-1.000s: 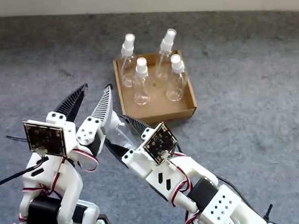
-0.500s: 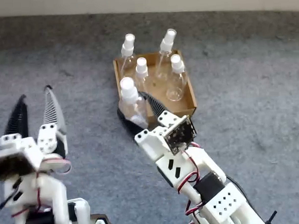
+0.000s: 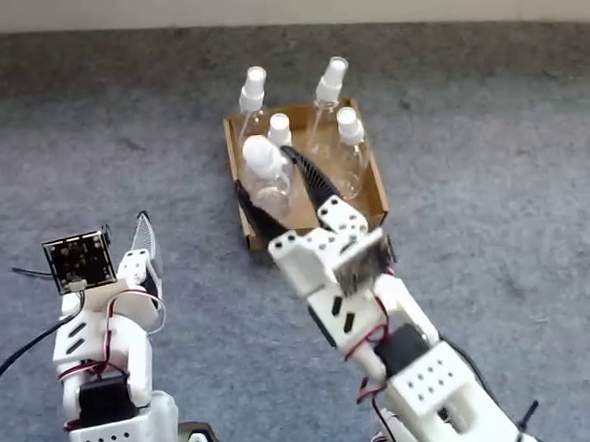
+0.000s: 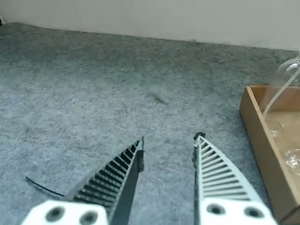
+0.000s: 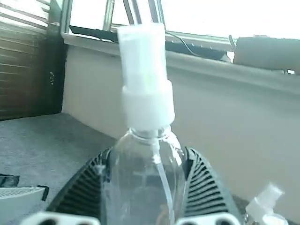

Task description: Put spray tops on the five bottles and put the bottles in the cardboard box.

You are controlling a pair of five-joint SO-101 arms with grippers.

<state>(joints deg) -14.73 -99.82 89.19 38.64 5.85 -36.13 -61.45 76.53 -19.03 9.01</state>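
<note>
Grey carpet (image 3: 497, 249) meets a pale wall (image 4: 164, 18). Right gripper (image 3: 264, 169) clamps a capped bottle (image 3: 270, 185); left gripper (image 4: 169, 139) fingers apart.

We see a clear bottle (image 3: 270, 187), its white spray top (image 3: 256, 155), black ribbed fingers (image 3: 312, 175), a brown cardboard box (image 3: 373, 219), grey carpet (image 3: 489, 119).

Five bottles (image 3: 349, 153), one cardboard box (image 3: 379, 194), two arms (image 3: 107, 338).
</note>
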